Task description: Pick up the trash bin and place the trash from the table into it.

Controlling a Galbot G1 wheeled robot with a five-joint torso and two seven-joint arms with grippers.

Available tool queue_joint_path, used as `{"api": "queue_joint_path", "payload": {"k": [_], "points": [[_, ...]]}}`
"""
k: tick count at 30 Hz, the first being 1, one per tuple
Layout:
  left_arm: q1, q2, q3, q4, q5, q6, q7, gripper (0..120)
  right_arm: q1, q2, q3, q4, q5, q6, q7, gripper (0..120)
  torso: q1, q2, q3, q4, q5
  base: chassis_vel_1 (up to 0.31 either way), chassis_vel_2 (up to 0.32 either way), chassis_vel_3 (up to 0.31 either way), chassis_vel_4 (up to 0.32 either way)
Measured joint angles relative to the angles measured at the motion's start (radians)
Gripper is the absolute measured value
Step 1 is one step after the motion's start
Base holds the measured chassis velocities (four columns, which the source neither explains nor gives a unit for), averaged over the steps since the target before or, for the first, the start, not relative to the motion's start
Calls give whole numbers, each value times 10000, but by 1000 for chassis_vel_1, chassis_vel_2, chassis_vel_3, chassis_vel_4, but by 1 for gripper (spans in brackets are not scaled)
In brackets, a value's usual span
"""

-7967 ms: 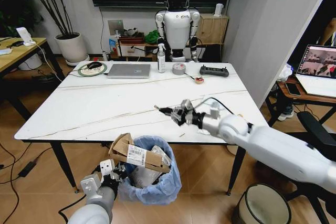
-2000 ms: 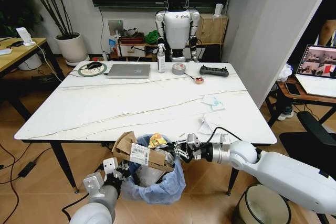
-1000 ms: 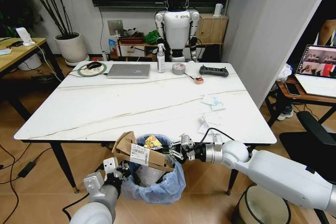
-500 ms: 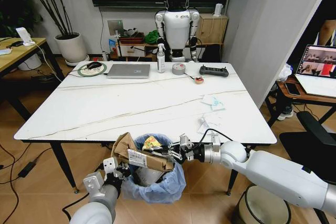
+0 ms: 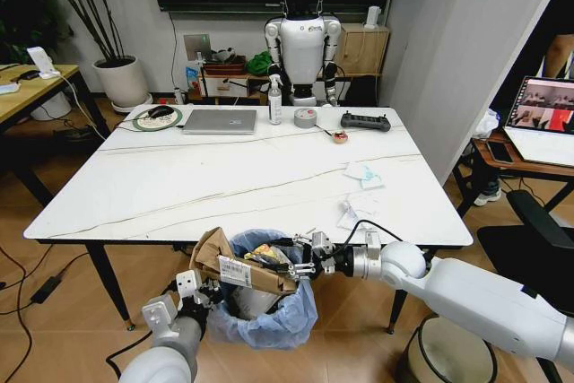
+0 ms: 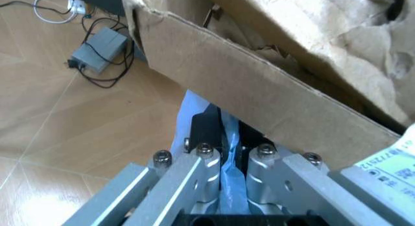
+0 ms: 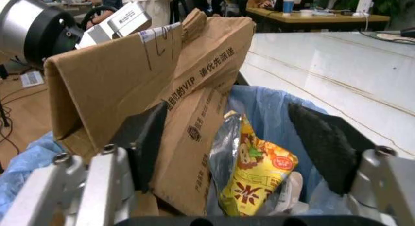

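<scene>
The trash bin (image 5: 265, 307) sits just below the near edge of the bench (image 5: 179, 181), lined with a crinkly light-blue plastic bag that bulges over its rim. A torn brown cardboard box (image 5: 235, 264) with a white printed label juts out of it at a tilt, its flaps creased and ragged. Beside the box, inside the bag, lies a yellow snack wrapper (image 7: 256, 175) with red and green print, resting against the blue liner.

The left end effector (image 5: 186, 296) is at the bin's left side, its fingers (image 6: 207, 175) pressed together on a fold of the blue bag at the rim. The right end effector (image 5: 303, 257) hangs over the bin's mouth with its fingers spread apart and nothing between them; its black pads (image 7: 324, 146) frame the box and the wrapper below.

On the marble-look bench top, white crumpled papers (image 5: 355, 213) lie near the right front corner, with another pale tissue (image 5: 363, 174) a little farther back.
</scene>
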Motion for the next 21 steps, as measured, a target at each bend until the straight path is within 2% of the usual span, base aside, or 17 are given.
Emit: {"api": "queue_joint_path", "payload": {"k": [6, 9, 14, 17, 21], "points": [[18, 13, -16, 3, 18, -3, -3, 0, 25, -151, 124, 0, -67, 25, 19, 97, 0, 0, 0, 0, 0, 0, 0, 0, 0], [25, 0, -23, 5, 26, -5, -3, 0, -3, -183, 327, -9, -66, 48, 49, 100, 0, 0, 0, 0, 1, 0, 0, 0, 0], [56, -36, -47, 21, 73, -10, -3, 0, -78, -196, 1338, -377, 151, 32, 287, 100, 0, 0, 0, 1, 1, 0, 0, 0, 0], [71, -69, -47, 28, 108, -14, -1, 0, -217, -296, 2238, -715, 359, -279, 1434, 100, 0, 0, 0, 3, 1, 0, 0, 0, 0], [91, -72, -59, 64, 137, -24, 4, 0, -678, -873, 2975, -858, 445, -869, 3245, 100, 2, 0, 1, 2, 5, 0, 0, 0, 0]]}}
